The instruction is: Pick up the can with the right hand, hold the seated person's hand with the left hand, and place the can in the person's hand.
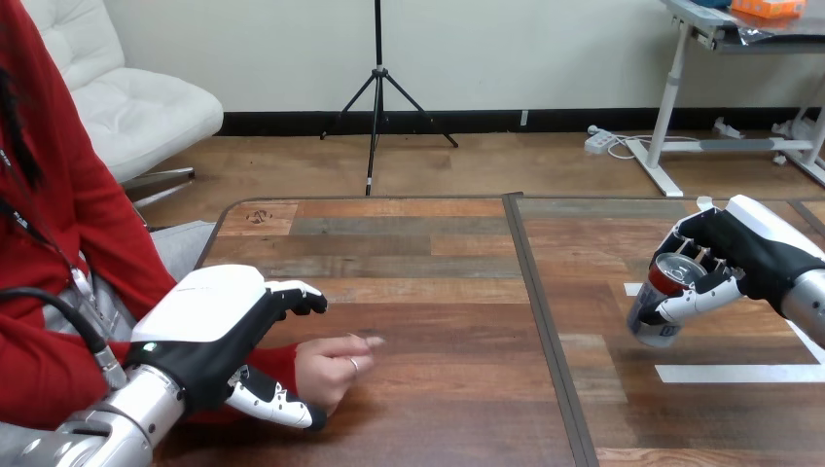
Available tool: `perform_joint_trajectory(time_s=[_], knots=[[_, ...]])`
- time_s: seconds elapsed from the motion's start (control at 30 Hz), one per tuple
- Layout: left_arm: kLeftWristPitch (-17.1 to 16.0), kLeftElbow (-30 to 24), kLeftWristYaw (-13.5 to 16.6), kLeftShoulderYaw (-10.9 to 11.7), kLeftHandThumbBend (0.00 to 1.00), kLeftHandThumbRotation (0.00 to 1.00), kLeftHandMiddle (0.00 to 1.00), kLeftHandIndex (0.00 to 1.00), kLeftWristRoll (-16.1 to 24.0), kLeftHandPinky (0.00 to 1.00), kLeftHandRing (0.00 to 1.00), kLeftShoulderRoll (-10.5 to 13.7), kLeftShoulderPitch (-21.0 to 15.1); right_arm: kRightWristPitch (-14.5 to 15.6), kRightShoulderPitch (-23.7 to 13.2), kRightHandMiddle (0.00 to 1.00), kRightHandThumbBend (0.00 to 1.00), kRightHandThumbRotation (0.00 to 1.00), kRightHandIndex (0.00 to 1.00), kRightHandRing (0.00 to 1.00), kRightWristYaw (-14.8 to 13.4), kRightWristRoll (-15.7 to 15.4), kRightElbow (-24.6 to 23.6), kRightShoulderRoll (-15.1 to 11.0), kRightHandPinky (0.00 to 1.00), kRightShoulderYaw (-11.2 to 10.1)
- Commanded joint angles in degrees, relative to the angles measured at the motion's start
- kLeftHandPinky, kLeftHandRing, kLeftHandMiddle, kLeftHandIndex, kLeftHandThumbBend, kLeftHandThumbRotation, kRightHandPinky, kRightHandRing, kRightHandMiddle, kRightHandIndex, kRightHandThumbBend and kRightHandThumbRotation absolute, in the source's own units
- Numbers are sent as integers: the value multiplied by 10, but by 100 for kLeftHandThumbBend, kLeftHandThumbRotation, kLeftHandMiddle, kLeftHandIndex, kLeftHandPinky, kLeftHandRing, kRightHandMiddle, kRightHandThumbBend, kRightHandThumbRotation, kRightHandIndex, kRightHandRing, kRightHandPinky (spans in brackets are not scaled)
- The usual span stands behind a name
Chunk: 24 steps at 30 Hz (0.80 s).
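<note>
person's hand (331,370) partly hidden behind left hand (209,331), can (654,326) partly covered by right hand (744,248)

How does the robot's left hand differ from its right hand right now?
The right hand has fingers curled round the tilted can; the left hand carries no can. The left hand is right beside the person's hand at the left of the table; the right hand is far off at its right. Both have white backs.
</note>
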Motion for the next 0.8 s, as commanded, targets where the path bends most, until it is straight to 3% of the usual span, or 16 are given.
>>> perform_joint_trajectory(time_s=[0.0, 0.77], knots=[[7, 16, 16, -6, 100, 28, 78, 77, 6, 68, 76, 14, -42, -11, -47, 43, 79, 0, 47, 38, -13, 12, -28, -22, 36, -17], [33, 74, 61, -36, 100, 26, 83, 80, 63, 73, 81, 24, -72, -18, -44, 42, 78, 0, 47, 38, -14, 12, -28, -25, 35, -18]])
